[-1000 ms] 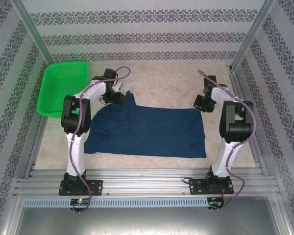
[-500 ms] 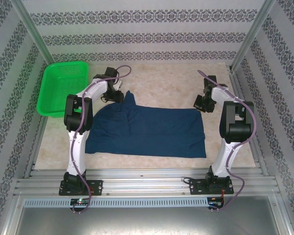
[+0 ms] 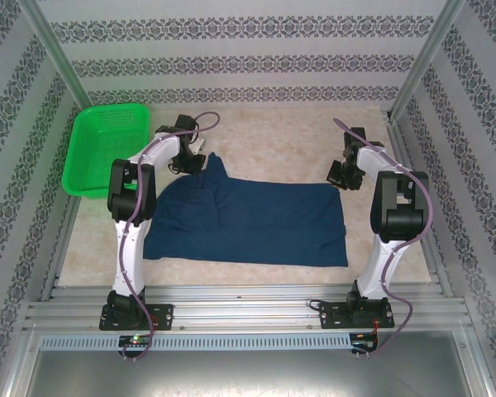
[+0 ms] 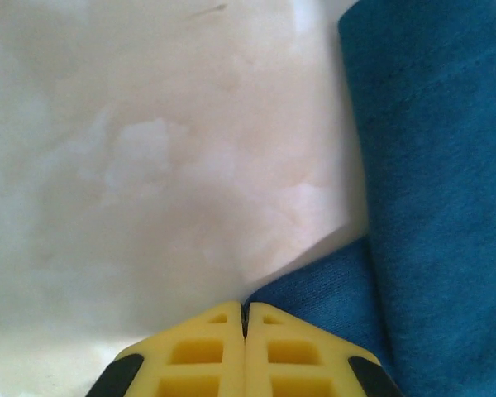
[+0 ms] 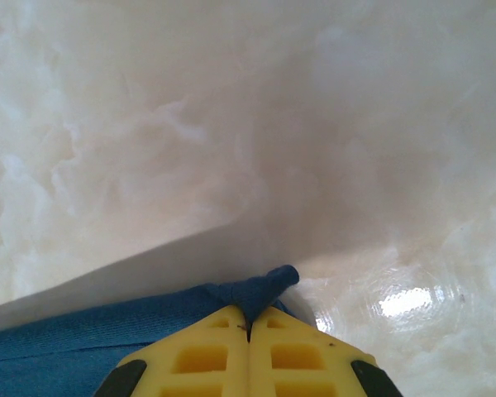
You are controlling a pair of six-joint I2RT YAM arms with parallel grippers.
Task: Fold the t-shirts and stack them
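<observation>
The shirt [image 3: 248,219] is lying spread flat on the desk [image 3: 273,141], plain navy side up, stretching across the middle from my left arm to my right and reaching toward the near edge. Its far edge is running almost straight between my two hands, with one narrow flap poking toward the far edge just beside my left hand [image 3: 192,163]. I judge it is lying this way because I am taking both far corners at once, so I can carry that edge over toward the near edge and make a clean fold without the cloth bunching.

My left hand is sitting low at the shirt's far left corner, its yellow fingers [image 4: 207,356] pressing fully together with no gap between them. The cloth edge is running right up to where the tips meet, so it looks caught there, though only a sliver would be in the pinch. A thicker band of cloth is lying just to the right of it.

My right hand [image 3: 339,175] is sitting at the far right corner, also fully closed, and here the grip is plain: a small tuft of navy cloth is sticking out past the tips, with the rest trailing off beneath toward my left.

The green basket [image 3: 103,149] is standing at the desk's far left corner, apart from the shirt.
</observation>
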